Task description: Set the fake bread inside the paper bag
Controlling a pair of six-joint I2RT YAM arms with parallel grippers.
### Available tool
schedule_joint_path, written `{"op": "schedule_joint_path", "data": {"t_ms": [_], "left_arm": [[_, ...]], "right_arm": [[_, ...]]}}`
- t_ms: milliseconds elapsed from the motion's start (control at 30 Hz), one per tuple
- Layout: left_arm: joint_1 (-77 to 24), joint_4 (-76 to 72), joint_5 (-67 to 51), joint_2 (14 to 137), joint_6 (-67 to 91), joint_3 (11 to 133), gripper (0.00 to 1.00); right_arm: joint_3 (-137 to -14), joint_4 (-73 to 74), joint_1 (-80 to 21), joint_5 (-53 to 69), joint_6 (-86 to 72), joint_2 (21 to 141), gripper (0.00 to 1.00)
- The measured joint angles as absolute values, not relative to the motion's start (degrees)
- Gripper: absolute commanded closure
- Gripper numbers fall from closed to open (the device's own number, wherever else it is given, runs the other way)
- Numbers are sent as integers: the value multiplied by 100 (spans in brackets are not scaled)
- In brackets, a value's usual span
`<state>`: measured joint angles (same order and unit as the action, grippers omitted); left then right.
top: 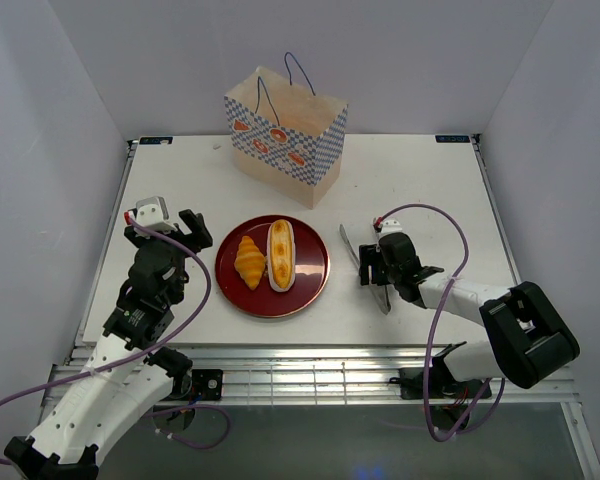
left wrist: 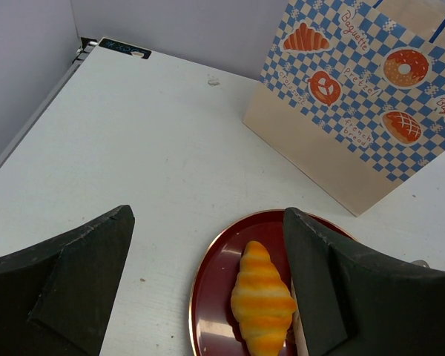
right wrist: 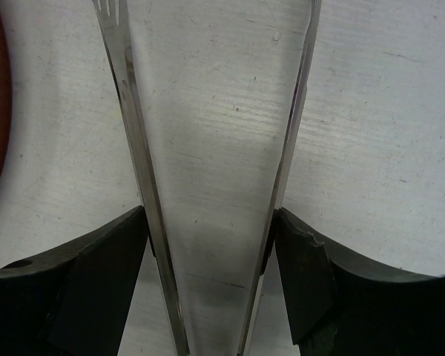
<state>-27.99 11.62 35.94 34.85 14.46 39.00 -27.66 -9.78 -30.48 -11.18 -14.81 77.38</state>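
Swing the tongs (right wrist: 137,148) to the left of the right pincer (top: 378,268), over the plate (top: 315,280). Straddle the loaf (top: 280,255) or croissant (top: 249,261) across its width, then squeeze gently and lift toward the bag (top: 285,135), upright well beyond and to that pincer's left. Grasps the tongs' two arms from outside in the right pincer, part-closed, blades splayed over the counter (top: 410,190). Holds nothing in the left pincer (left wrist: 208,222), released and spread wide, with the croissant just ahead.

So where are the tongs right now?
In the top view, the tongs are on the right side of the table, just right of the red plate, held between the fingers of the right gripper.
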Motion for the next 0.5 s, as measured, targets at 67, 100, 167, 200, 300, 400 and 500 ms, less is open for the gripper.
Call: {"op": "schedule_joint_path", "data": {"t_ms": [67,100,167,200,300,400,500], "left_arm": [[-2799,1162,3594,3485,1446,3900,9],[-2799,1162,3597,3489,1446,3900,9],[-2799,1162,3597,3496,1446,3900,9],[-2799,1162,3597,3503,1446,3900,9],[-2799,1162,3597,3529,1446,3900,9],[-2799,1166,3599,3555,1446,3900,9],[-2799,1170,3599,3559,1444,3900,9]], "right_arm": [[-2766,-976,-3050,-1118,-1481,7738,26],[-2766,-974,-3050,-1118,-1481,7738,25],[-2766,-972,-3050,-1118,-1481,7736,24],[-2766,-974,-3050,-1118,-1481,7738,16],[-2775,-985,-3050,-1074,-1490,7732,2],[-2775,-980,-3050,-1046,-1470,7725,2],[-2779,-910,-3050,-1007,-1466,7686,10]]}}
